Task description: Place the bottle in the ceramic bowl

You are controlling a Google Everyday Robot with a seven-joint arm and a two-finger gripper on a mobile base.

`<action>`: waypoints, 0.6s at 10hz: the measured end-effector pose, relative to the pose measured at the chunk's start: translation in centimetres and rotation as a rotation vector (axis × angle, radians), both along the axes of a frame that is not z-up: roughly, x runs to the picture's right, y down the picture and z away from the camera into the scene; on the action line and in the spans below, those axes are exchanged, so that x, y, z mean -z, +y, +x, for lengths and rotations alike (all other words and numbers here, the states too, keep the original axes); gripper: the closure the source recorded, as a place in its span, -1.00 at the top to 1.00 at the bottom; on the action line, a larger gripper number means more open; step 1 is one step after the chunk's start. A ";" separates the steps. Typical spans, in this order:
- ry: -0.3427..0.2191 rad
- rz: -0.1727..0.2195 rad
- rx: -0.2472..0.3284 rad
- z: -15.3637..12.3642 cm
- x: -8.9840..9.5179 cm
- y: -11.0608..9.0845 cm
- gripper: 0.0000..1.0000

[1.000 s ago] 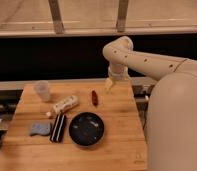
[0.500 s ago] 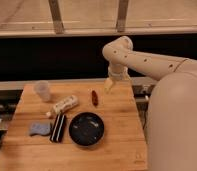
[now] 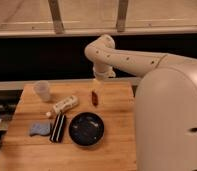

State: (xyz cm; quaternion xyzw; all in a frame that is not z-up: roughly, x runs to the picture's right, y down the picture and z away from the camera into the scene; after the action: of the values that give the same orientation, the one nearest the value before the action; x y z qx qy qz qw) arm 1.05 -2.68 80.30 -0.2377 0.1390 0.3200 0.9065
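The cream-white bottle (image 3: 65, 105) lies on its side on the wooden table (image 3: 117, 150), left of centre, with its cap pointing to the front left. The black ceramic bowl (image 3: 86, 129) sits just in front and to the right of it, holding nothing. My gripper (image 3: 98, 85) hangs from the white arm (image 3: 122, 57) over the table's far edge, just behind a small dark-red oblong object (image 3: 94, 97). It is to the right of and behind the bottle and touches nothing.
A translucent plastic cup (image 3: 42, 90) stands at the far left of the table. A blue sponge (image 3: 40, 129) and a black striped bar (image 3: 58, 127) lie left of the bowl. The robot's white body (image 3: 172, 115) fills the right side.
The arm and gripper have moved a little to the left, toward the dark-red object. Nothing on the table has moved.
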 end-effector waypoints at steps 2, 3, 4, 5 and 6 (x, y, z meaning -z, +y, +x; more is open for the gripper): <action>-0.076 -0.011 0.096 -5.2 0.0 0.1 0.60; -0.121 -0.018 0.148 -7.8 0.1 0.3 0.60; -0.176 -0.027 0.202 -10.6 0.4 0.9 0.60; -0.219 -0.040 0.227 -12.2 1.0 1.5 0.60; -0.240 -0.041 0.239 -13.0 1.2 1.7 0.60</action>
State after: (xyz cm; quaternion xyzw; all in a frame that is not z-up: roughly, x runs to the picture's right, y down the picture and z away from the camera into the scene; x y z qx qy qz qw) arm -11.92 -1.02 79.06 -0.2744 0.0635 0.1766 0.9431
